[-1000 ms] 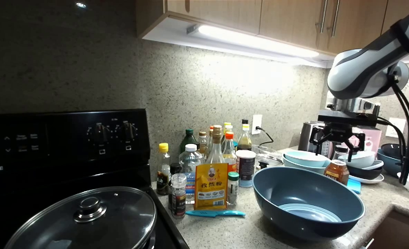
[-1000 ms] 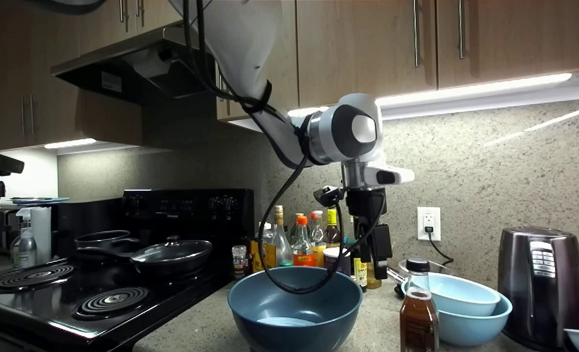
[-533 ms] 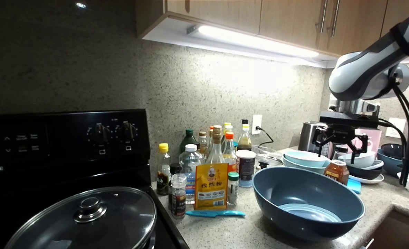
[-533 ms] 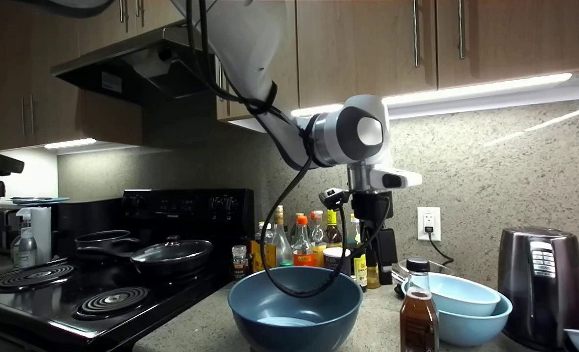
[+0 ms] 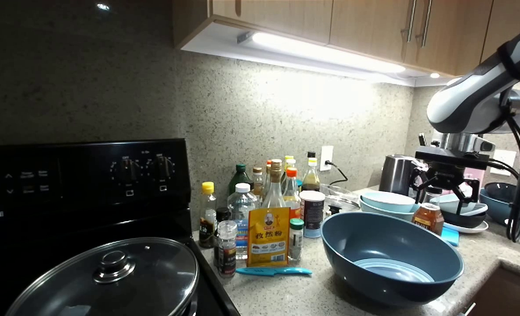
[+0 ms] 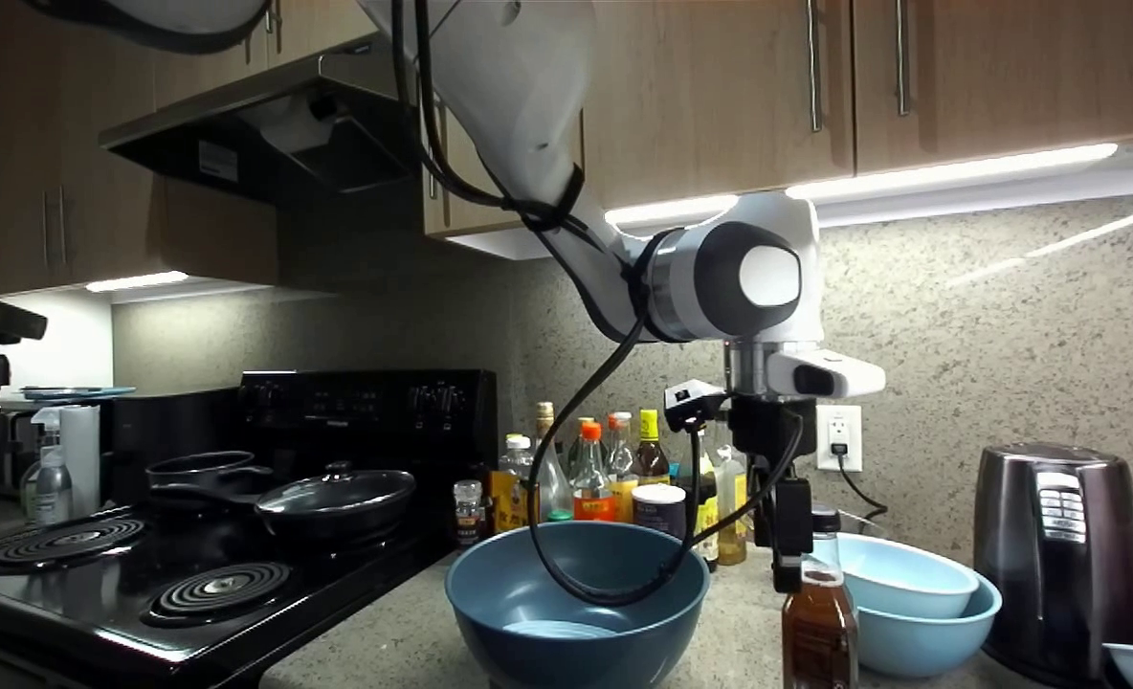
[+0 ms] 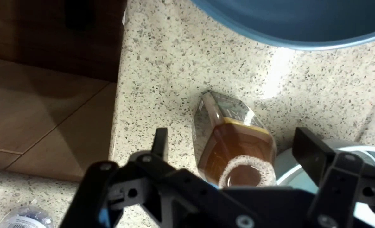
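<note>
The tool hangs with its fingers spread wide, pinching nothing. Below it, between those fingers in the wrist view, stands an upright bottle of brown liquid, apart from both fingertips as far as that view shows. Its dark cap is hidden there by the tool's own body but shows in an exterior view.

The bottle looks filled nearly to its neck, with a ring of froth on top of the liquid, so expect a fair weight and some slosh if it is jerked. Its sides are clear and smooth; glass or plastic, I cannot tell, so treat it as both slippery and breakable. The body seems stiff and flat-sided, which should suit the tool's pads: the best hold is probably on two opposite faces, a little under the shoulder. The narrow neck would give less contact and let the weight swing.

Just past one finger, close beside the bottle, sit nested light-blue bowls, which probably leave that finger little room. Farther from the tool, on the same speckled surface, is a large dark-blue bowl. Beyond the nested bowls stands a dark metallic appliance; well away is a cluster of seasoning bottles.
</note>
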You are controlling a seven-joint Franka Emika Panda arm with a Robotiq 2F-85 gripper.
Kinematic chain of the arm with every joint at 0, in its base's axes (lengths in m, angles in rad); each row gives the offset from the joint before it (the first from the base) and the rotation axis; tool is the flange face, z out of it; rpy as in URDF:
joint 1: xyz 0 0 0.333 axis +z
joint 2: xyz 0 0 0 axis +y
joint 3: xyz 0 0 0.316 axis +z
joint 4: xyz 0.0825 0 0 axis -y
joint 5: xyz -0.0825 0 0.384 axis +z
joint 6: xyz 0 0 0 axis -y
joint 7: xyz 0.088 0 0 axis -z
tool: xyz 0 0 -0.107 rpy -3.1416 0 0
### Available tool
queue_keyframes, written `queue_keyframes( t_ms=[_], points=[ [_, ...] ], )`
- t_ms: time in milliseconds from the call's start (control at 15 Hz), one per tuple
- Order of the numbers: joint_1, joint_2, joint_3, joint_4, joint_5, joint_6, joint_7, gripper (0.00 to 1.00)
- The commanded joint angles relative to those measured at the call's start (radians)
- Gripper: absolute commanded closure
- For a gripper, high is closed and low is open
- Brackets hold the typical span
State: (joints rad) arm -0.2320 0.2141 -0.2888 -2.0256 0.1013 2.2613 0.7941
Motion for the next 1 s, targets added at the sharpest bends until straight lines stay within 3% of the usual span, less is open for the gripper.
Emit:
queue_keyframes(
  t_ms=[0,667,933],
  points=[
    [0.002,0.001,-0.001,0.004,0.001,-0.004,-0.001,0.00],
    [0.012,-0.007,-0.018,0.037,-0.064,0.043,0.057,0.00],
    [0.003,0.002,-0.011,0.045,-0.036,0.029,0.019,0.00]
  ],
)
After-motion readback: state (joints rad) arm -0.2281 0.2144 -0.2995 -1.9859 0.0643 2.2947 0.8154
